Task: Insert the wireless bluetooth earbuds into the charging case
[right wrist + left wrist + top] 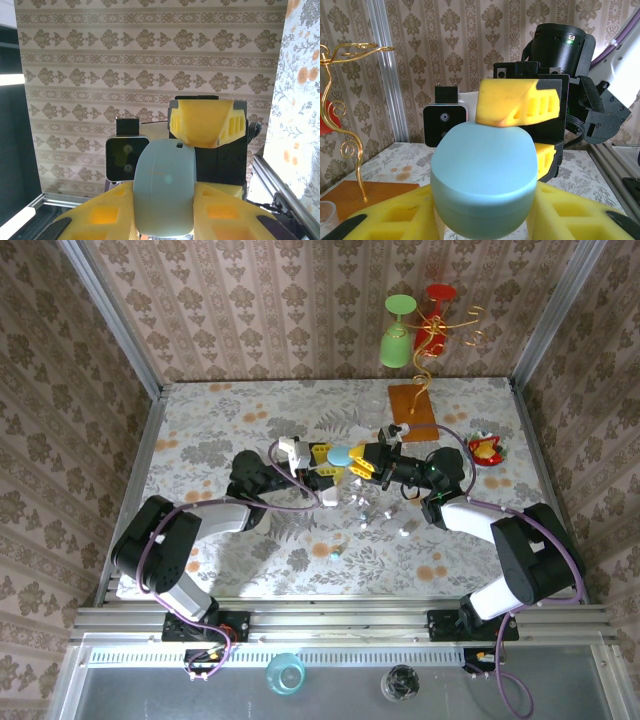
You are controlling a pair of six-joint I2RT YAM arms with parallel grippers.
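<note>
Teal case (pixel 484 180); floral tablecloth (pixel 200 430); damask-papered walls (pixel 270 300)

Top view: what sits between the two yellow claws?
A teal charging case, flanked by the left gripper and the right gripper; both wrist views show it close up.

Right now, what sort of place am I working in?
Probably a staged test booth, not a real room: wallpaper panels in a metal frame, a floral table cover, and a left arm and right arm bolted to a rail.
</note>
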